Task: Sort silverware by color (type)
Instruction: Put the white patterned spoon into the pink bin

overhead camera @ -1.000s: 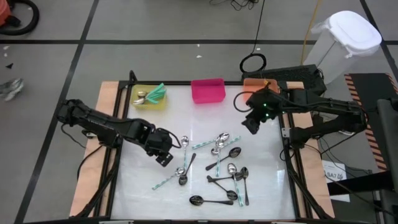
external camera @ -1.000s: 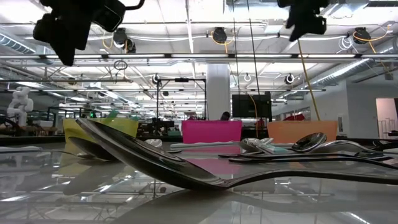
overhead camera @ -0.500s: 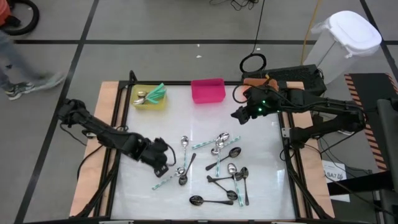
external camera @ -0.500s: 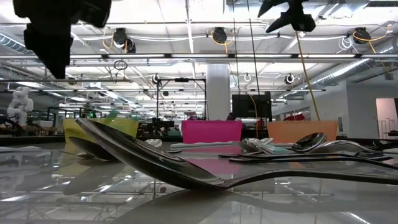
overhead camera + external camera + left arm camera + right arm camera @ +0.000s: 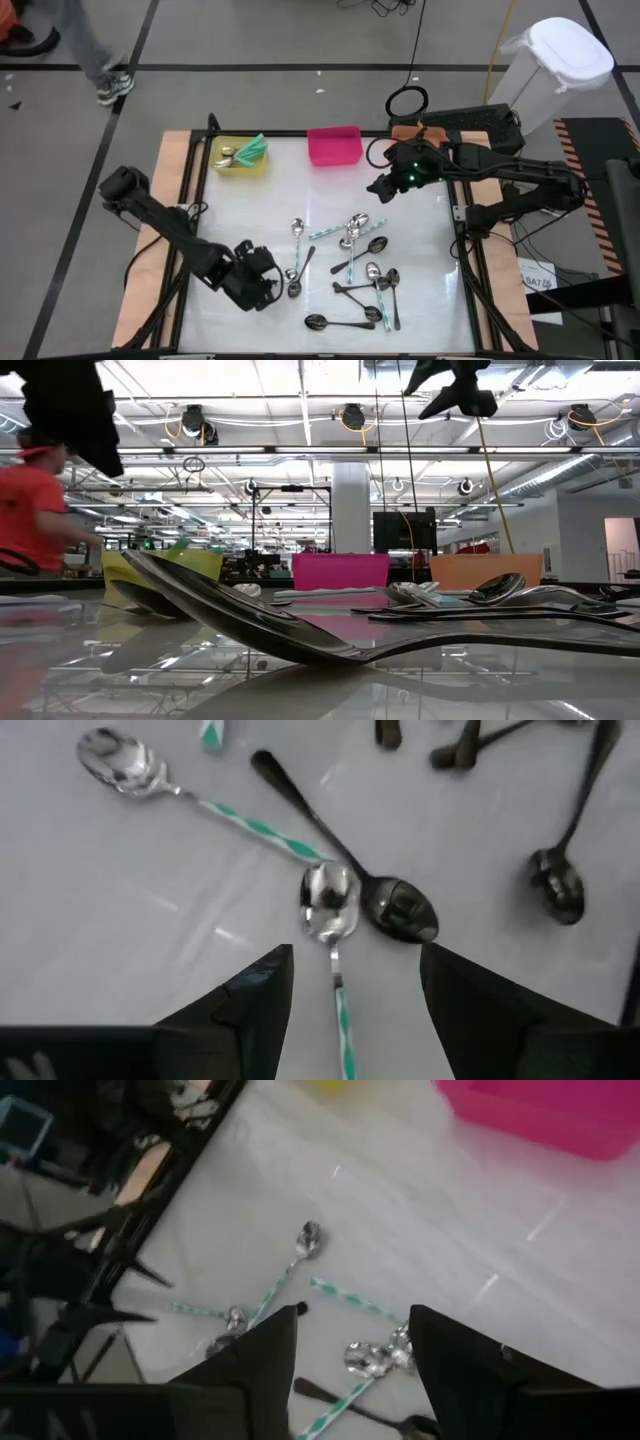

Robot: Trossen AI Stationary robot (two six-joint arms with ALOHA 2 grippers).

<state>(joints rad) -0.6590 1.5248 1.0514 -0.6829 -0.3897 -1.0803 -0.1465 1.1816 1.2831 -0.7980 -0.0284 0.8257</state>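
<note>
The table [image 5: 220, 210] carried three bins along its 12 o'clock edge: yellow bin [image 5: 240, 157] at abt 11, already w/ a teal-handled spoon or two in it, pink bin [image 5: 334, 146] at 12, orange bin [image 5: 408, 133] at abt 1, partly under the right arm. The silverware [image 5: 350, 270] lay loose from centre toward 5 o'clock, teal-striped, shiny and dark spoons mixed, several crossing each other. Left gripper [image 5: 262, 284] hung low at abt 7 o'clock, jaws spread wide w/ nothing in them; its wrist cam showed a teal-handled spoon [image 5: 334, 935] running straight btwn the fingers [image 5: 240, 1010], bowl touching a dark spoon [image 5: 345, 855] lying across it. Right gripper [image 5: 381, 189] hovered high at abt 1 o'clock, fingers likewise parted and empty, looking down on the spread. Step in hand, by my read: left arm lining up a pick of that teal spoon. Next move prob. calls for dropping straight down, closing on the striped handle clear of the dark spoon, then carrying it to the yellow bin at 11.
</note>
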